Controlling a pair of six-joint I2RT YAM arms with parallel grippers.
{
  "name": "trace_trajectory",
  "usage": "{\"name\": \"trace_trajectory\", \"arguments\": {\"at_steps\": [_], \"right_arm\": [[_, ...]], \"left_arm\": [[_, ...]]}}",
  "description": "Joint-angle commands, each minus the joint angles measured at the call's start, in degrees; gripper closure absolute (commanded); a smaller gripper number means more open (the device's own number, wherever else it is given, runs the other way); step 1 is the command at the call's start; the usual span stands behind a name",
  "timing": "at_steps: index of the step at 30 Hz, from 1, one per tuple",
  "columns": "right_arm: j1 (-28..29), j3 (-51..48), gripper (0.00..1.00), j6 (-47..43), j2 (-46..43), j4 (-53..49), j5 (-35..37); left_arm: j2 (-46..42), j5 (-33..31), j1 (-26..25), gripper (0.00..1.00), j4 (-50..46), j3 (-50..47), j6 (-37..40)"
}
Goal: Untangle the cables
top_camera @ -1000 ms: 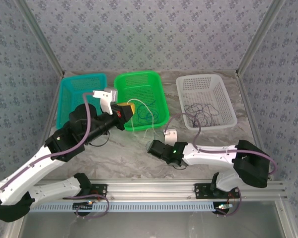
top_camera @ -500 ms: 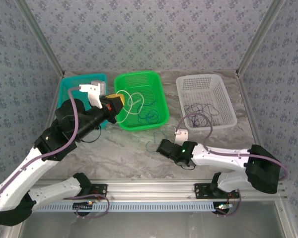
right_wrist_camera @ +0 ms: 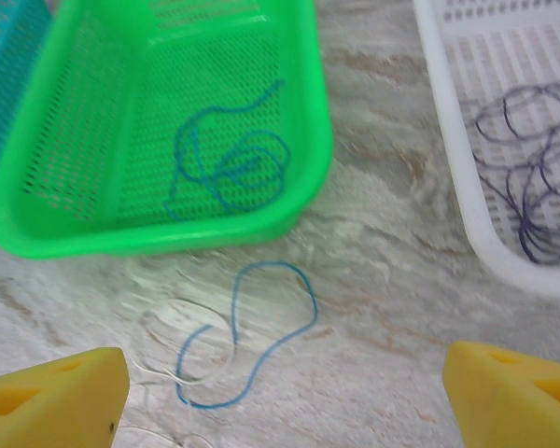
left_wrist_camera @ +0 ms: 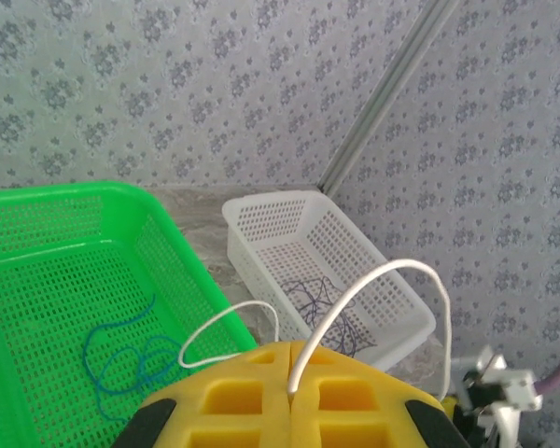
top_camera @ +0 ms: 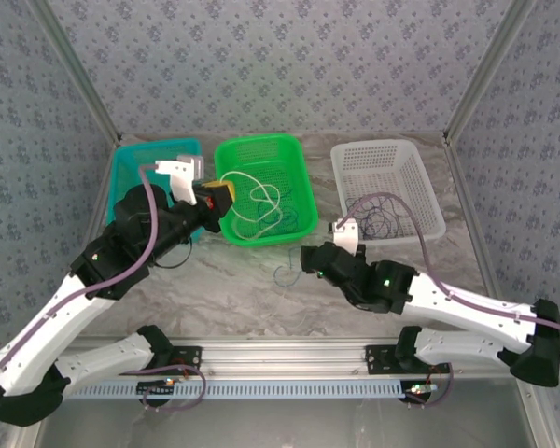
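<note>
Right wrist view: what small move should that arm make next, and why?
Probably lower the right end effector toward the blue cable loop. Its jaws stand open above the loop, which lies on the table just outside the green basket.

This is a lab-style robot test cell. Two robot arms (top_camera: 75,299) are bolted to an aluminium rail (top_camera: 289,351) at a marble-patterned table (top_camera: 229,280). Patterned backdrop walls (top_camera: 289,65) box it in.
</note>
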Motion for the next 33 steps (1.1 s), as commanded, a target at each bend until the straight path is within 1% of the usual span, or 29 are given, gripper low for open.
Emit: {"name": "trace_trajectory", "arguments": {"at_steps": [1, 4, 6, 9, 14, 17, 19, 24, 27, 31, 33], "right_arm": [[-0.08, 4.08, 0.10, -8.25, -0.81, 3.57, 0.65], [-0.54, 8.06, 0.09, -12.60, 0.45, 4.88, -1.02], [-0.90, 10.47, 0.09, -14.08, 1.82, 4.89, -2.08], [-1.27, 12.68, 0.09, -14.72, 3.90, 3.98, -2.31], [-1.62, 11.05, 0.09, -12.76, 4.69, 3.33, -3.47], [-1.96, 9.16, 0.09, -9.80, 4.39, 1.62, -3.62], [-2.13, 7.55, 0.09, -7.28, 3.91, 0.62, -3.97], [-2.17, 3.81, 0.10, -2.57, 3.42, -2.63, -5.81], [-2.15, 1.91, 0.11, 0.59, 3.27, -4.53, -6.45], [-2.56, -0.69, 0.12, 6.02, 3.48, -7.17, -7.37], [-3.41, -3.09, 0.13, 7.99, 3.51, -6.42, -9.50]], "left_arm": [[0.39, 1.90, 0.28, 0.96, 0.21, -0.58, -0.44], [1.16, 1.71, 0.27, 0.96, -0.49, -0.58, 0.23], [1.26, 0.45, 0.27, 0.95, -1.42, -0.33, 1.26], [1.08, -5.37, 0.78, 0.95, -5.43, 1.17, 3.62], [0.00, -9.95, 4.70, 0.94, -9.46, 3.70, 8.36], [-0.08, -10.31, 9.65, 0.93, -10.24, 4.09, 10.28], [0.14, -8.56, 13.96, 0.93, -10.04, 3.66, 10.87], [2.16, 0.29, 28.33, 0.93, -8.62, 1.52, 9.63], [3.41, 4.27, 35.68, 0.93, -6.84, -0.19, 8.43], [5.94, 9.19, 43.39, 0.93, -4.76, -1.99, 6.93], [7.70, 12.17, 46.76, 0.93, -3.76, -3.06, 5.55]]}}
